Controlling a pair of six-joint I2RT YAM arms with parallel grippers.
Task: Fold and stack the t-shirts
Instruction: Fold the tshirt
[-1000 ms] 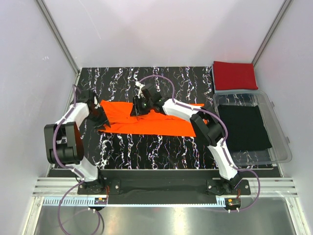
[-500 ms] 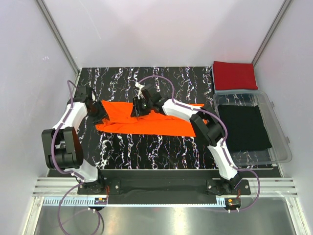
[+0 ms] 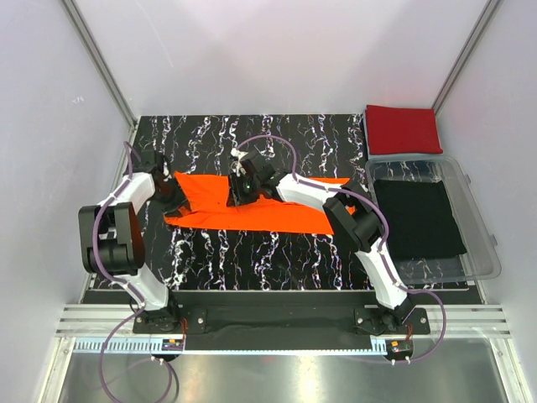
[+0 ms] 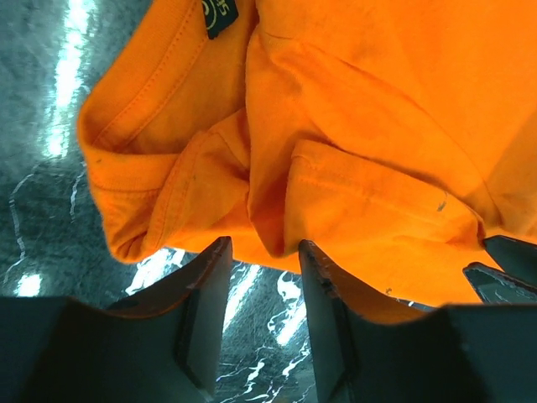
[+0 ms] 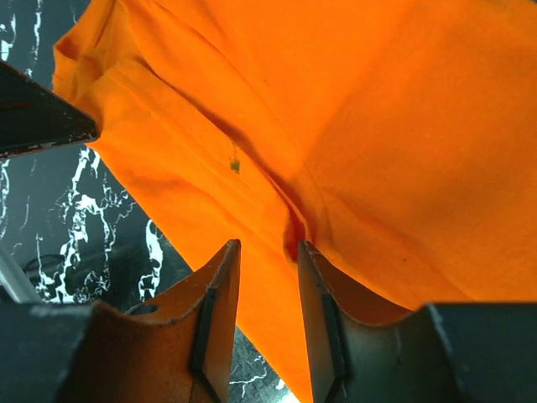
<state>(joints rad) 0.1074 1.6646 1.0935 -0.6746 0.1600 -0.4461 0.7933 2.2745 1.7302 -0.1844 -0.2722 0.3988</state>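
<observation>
The bright orange t-shirt [image 3: 277, 210] lies spread across the middle of the black marbled table [image 3: 252, 260], with loose folds at its left end. My left gripper [image 3: 170, 195] is at the shirt's left edge, by the collar. In the left wrist view its jaws [image 4: 264, 248] are open, with bare table between them and the orange cloth [image 4: 377, 126] at their tips. My right gripper [image 3: 238, 190] is low over the shirt's upper middle. In the right wrist view its jaws [image 5: 268, 245] are open astride a crease in the cloth [image 5: 403, 109]. The deep red t-shirt [image 3: 404, 128] lies folded at the back right corner.
A clear plastic bin [image 3: 474, 252] holding a black cloth [image 3: 419, 217] stands at the right edge, just in front of the red shirt. White walls and metal posts close in the back and sides. The table's front strip lies between the shirt and the arm bases.
The raised ridge in the shirt near my right gripper has dropped and the shirt's left part lies flatter. My left arm has shifted slightly toward the back at the shirt's left edge.
</observation>
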